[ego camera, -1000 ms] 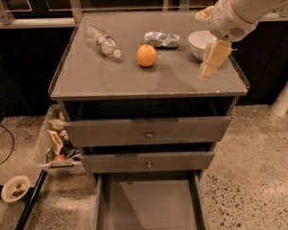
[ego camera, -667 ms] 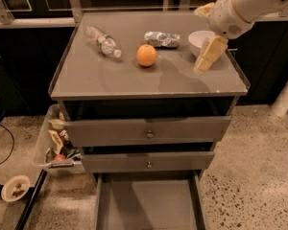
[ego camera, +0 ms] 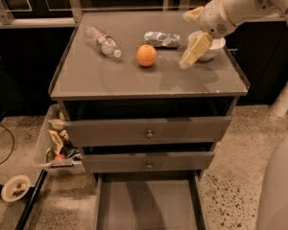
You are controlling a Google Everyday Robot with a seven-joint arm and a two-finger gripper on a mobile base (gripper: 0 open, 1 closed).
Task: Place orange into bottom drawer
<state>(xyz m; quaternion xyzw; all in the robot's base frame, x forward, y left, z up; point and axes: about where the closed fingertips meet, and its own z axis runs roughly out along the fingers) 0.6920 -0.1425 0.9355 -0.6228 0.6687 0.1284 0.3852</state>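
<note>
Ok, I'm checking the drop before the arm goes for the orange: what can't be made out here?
Camera view:
Bottom drawer: front end cut off by the lower edge.
White bowl: contents hidden by the gripper above the cabinet top, right side.
Top drawer: inside dark under the top.
Bin clutter at left: too small to name.

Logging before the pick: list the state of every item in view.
orange: loose on the cabinet top, not grasped.
bottom drawer: pulled open, empty.
water bottle: lying on its side.
white bowl: upright.
gripper: open, empty, right of the orange, by the white bowl.
</note>
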